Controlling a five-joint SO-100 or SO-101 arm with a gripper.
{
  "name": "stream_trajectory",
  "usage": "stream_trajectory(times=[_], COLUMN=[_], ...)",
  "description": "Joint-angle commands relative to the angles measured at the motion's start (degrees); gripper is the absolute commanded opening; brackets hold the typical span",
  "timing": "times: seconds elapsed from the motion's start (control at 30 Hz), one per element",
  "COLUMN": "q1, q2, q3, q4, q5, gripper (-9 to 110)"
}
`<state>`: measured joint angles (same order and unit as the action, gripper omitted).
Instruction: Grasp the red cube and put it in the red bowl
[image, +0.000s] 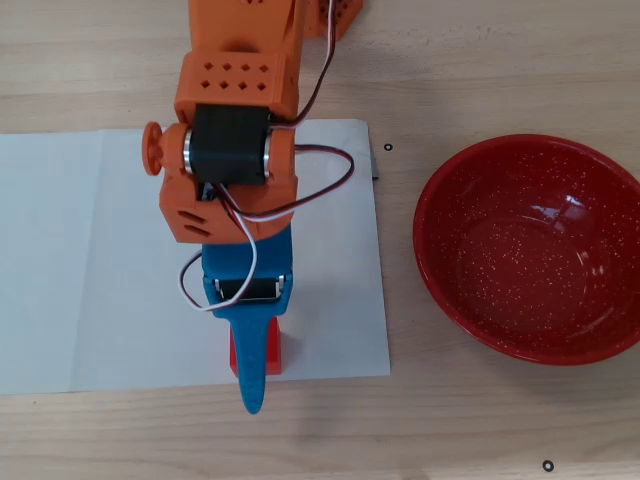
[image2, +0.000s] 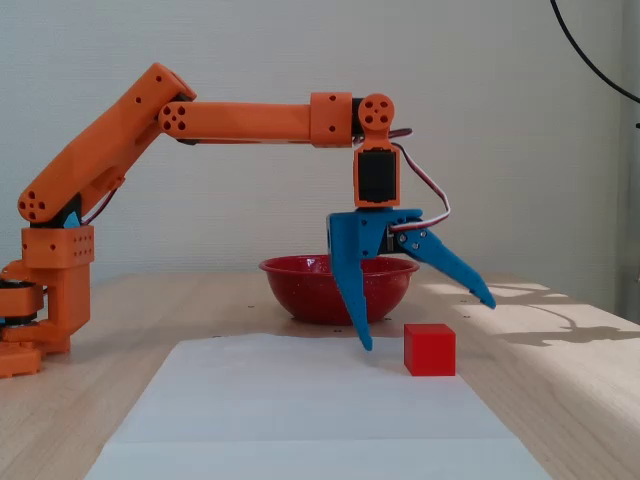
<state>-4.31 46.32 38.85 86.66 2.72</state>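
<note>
Fixed view: the orange arm (image2: 240, 105) reaches out horizontally with its blue pincer (image2: 428, 322) pointing down, jaws spread wide apart and holding nothing. The red cube (image2: 430, 349) rests on the white paper sheet (image2: 300, 415) below the gap between the jaws, untouched; one fingertip hangs just beside its left face. Overhead view: the pincer (image: 248, 385) covers most of the cube (image: 273, 350) near the sheet's lower edge. The red bowl (image: 455, 290) sits empty on the wooden surface (image: 480, 70), well apart to the right.
</note>
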Motion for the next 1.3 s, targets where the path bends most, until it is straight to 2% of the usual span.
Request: stream_trajectory(times=[0.0, 0.67, 0.93, 1.03, 1.27], q1=[-1.49, -0.88, -0.97, -0.97, -1.05], q2=[3.52, 0.62, 0.53, 0.62, 1.32], q3=[-8.17, -8.17, -8.35, -8.61, -9.76], q4=[-1.76, -4.04, -3.25, -2.64, 0.53], q5=[1.58, 2.11, 2.2, 3.08, 3.69], gripper=[60, 54, 40, 28, 10])
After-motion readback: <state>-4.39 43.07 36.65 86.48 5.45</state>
